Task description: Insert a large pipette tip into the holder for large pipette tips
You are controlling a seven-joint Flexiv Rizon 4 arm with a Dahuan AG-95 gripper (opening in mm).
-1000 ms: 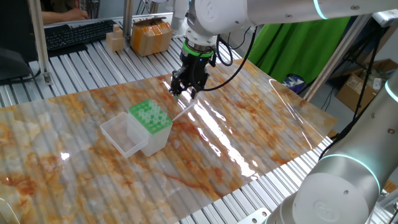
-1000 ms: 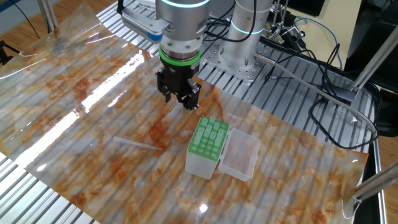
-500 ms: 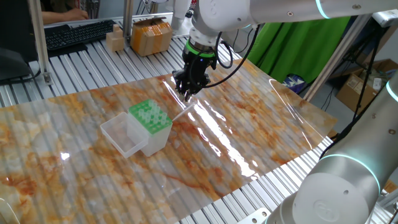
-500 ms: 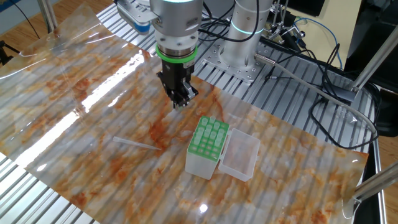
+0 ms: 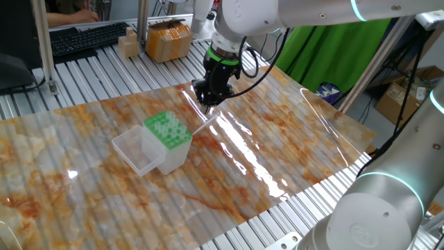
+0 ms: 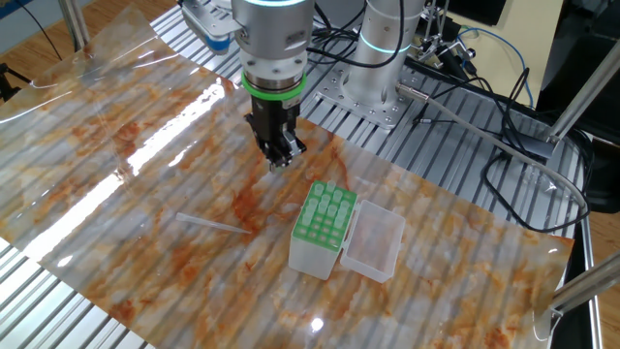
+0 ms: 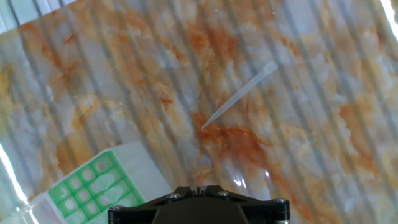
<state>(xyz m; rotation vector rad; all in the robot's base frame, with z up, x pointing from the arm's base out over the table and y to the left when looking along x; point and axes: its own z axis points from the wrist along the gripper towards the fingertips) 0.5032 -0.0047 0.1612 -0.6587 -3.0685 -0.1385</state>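
Observation:
The large pipette tip (image 5: pixel 201 127) lies flat on the marbled sheet, a translucent cone, just right of the holder; it also shows in the other fixed view (image 6: pixel 211 225) and the hand view (image 7: pixel 239 94). The holder (image 5: pixel 167 129) is a clear box with a green rack plate (image 6: pixel 325 213) and its clear lid (image 6: pixel 373 242) hinged open beside it; the rack shows at the lower left of the hand view (image 7: pixel 93 186). My gripper (image 5: pixel 207 104) hangs above the sheet, beyond the tip and holder, fingers together and empty (image 6: pixel 278 163). It touches nothing (image 7: pixel 199 186).
The marbled sheet (image 5: pixel 277 153) covers a slatted metal table. Cardboard boxes (image 5: pixel 166 38) and a keyboard (image 5: pixel 83 38) sit at the back. The arm's own base and cables (image 6: pixel 465 107) stand behind the gripper. A green cloth (image 5: pixel 333 55) hangs at the right.
My gripper's fingers looked spread wide a second ago and now look narrow and together; the hand shifted slightly. The pipette tip and the holder have not moved.

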